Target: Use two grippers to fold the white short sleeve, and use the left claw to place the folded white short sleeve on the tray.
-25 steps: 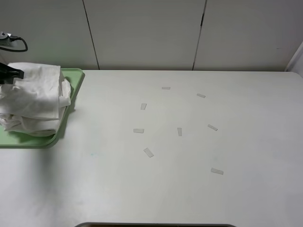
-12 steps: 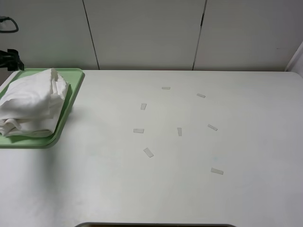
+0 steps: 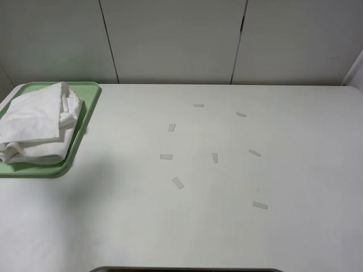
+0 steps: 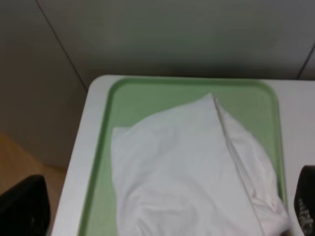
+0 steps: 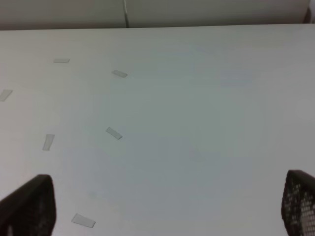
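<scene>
Folded shirt [image 3: 35,120] lies on green tray [image 3: 89,101] at the table's [image 3: 227,226] far left corner; no writing legible anywhere. White table carries scattered tape strips [image 3: 178,182], pale panelled wall [image 3: 170,39] behind. Left pincer [image 4: 162,216] and right pincer [image 5: 167,201] both spread wide, holding nothing.

White table [image 3: 227,226], matte, plain, set against pale wall panels. Light green tray [image 3: 91,93] sits flat at the far left corner, its rim close to the table's left and back edges. Folded white short sleeve [image 3: 34,122] is heaped in the tray. Eight small tape strips [image 3: 178,182] lie scattered mid-table at mixed angles, well apart from the tray.
</scene>
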Controlling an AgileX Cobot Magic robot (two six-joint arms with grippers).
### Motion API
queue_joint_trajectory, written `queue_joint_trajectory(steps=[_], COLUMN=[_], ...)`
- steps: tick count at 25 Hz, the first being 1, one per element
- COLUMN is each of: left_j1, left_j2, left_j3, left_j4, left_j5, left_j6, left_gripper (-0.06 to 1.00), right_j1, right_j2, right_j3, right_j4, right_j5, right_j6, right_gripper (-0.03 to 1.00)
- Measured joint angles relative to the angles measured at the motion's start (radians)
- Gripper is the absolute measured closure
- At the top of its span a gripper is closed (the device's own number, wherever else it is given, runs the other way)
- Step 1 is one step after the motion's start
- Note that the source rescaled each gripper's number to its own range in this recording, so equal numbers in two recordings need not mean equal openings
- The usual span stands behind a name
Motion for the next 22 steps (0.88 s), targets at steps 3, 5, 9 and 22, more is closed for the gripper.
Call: queue_joint_trajectory(steps=[3,5,9,22], left_j1=[0.000,0.000,0.000,-0.144], left_j2=[-0.105,-0.133,-0.444,-1.069], left_j3=[0.007,0.011,0.121,0.345], left_j4=[0.000,0.000,-0.003,-0.012], left_j5=[0.059,0.068,0.107,0.537], left_j6=[0.010,0.015,0.042,-0.006], left_gripper=[-0.05,-0.05,-0.05,-0.05], right_j1=[0.000,0.000,0.000,0.000], right_j2=[0.000,0.000,0.000,0.000], right_j3=[0.000,0.000,0.000,0.000], right_j4=[0.000,0.000,0.000,0.000], right_j5=[0.000,0.000,0.000,0.000], right_j6=[0.000,0.000,0.000,0.000], right_gripper=[-0.03,-0.03,-0.03,-0.03])
